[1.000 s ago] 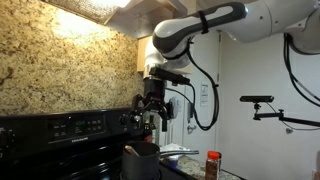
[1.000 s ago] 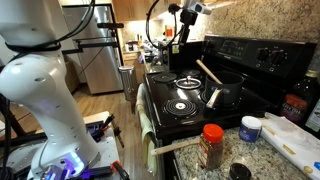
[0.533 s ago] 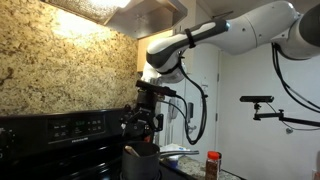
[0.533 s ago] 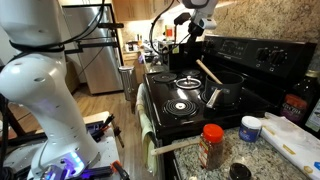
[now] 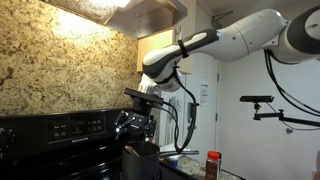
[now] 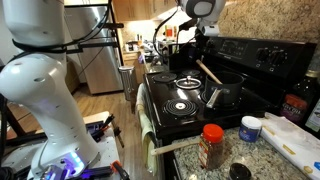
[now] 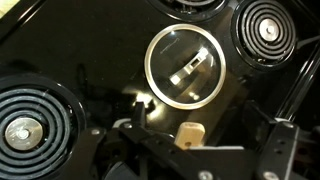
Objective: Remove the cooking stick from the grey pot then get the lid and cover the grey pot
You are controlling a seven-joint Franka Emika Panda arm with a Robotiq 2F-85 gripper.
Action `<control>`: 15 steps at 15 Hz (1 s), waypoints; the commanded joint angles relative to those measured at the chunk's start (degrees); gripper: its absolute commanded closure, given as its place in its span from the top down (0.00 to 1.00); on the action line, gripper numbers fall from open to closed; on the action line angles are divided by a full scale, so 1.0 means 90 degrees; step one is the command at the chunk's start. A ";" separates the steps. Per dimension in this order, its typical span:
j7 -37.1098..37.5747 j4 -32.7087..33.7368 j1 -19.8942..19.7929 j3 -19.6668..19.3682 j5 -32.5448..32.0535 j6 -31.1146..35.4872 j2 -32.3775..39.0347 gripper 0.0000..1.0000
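Note:
The grey pot (image 6: 229,90) stands on the black stove's right side, and it also shows in an exterior view (image 5: 141,162). The cooking stick (image 6: 208,75) leans out of it toward the upper left. In the wrist view only its pale tip (image 7: 190,133) shows, between my jaws. My gripper (image 6: 196,36) hangs above the stick with its fingers spread; it is open and empty (image 5: 134,123) (image 7: 195,150). A round, shiny-rimmed lid (image 7: 186,65) lies flat on the stove top between the burners.
A red-capped bottle (image 6: 211,146) (image 5: 212,165), a small blue jar with a white lid (image 6: 250,128) and a pale board (image 6: 296,142) stand on the granite counter. A dark bottle (image 6: 296,101) stands behind them. The stove's control panel (image 6: 250,55) rises behind the pot. Coil burners (image 7: 25,128) (image 7: 265,30) flank the lid.
The arm has swung over and lowered the gripper toward the pot and the stick. The pot, stick and lid have not moved.

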 commanded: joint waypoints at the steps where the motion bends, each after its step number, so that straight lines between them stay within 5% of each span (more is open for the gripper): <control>1: 0.0468 0.0325 0.0006 0.0005 -0.0160 -0.0007 0.0198 1.00; 7: 0.0982 0.0668 -0.0013 -0.0035 -0.0343 -0.0214 0.0427 1.00; 15: 0.0667 0.0774 -0.0043 -0.0024 -0.0636 -0.0529 0.0483 1.00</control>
